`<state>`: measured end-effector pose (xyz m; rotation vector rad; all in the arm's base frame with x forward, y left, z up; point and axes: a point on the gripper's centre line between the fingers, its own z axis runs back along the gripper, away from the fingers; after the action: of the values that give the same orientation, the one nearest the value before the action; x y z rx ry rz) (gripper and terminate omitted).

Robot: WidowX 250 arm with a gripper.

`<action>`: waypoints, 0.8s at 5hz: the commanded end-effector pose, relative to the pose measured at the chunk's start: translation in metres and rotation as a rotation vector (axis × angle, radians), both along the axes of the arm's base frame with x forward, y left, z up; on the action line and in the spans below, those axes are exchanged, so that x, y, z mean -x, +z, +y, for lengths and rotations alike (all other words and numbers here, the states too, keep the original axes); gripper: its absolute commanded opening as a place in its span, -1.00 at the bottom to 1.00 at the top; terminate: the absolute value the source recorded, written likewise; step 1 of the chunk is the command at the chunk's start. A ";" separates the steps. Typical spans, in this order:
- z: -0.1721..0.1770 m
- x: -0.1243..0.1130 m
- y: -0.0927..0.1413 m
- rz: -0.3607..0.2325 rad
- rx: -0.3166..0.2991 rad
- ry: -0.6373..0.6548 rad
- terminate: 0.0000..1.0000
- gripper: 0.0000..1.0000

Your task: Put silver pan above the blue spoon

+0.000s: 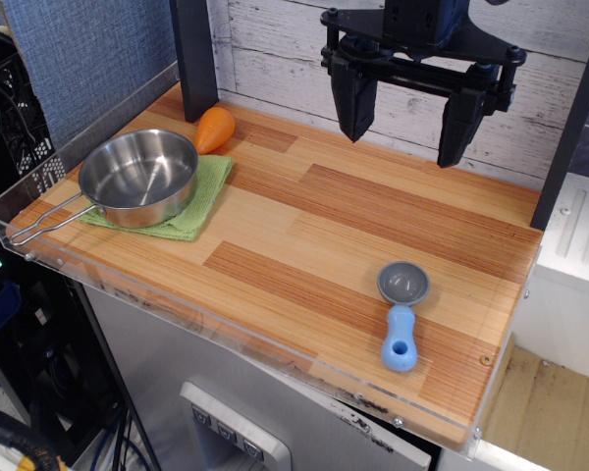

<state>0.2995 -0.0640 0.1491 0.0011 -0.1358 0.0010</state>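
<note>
The silver pan (137, 177) sits at the left of the wooden table on a green cloth (196, 196), its looped wire handle pointing to the front-left edge. The blue spoon (401, 312) lies at the front right, grey bowl away from the front edge, light-blue handle toward it. My gripper (408, 132) hangs open and empty above the back of the table, far right of the pan and well behind the spoon.
An orange carrot-like object (215, 129) lies behind the pan by a dark post (194, 59). A clear plastic rim (39, 191) runs along the table's left and front edges. A white plank wall stands behind.
</note>
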 end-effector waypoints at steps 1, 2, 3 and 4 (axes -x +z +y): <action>0.000 0.000 0.000 0.000 0.000 0.000 -1.00 1.00; 0.017 -0.003 -0.004 -0.068 0.067 0.012 -1.00 1.00; 0.037 -0.005 -0.003 -0.091 0.095 -0.004 -1.00 1.00; 0.077 -0.010 -0.008 -0.049 0.116 -0.035 -1.00 1.00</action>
<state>0.3063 0.0151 0.1285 -0.1252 -0.1396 -0.0183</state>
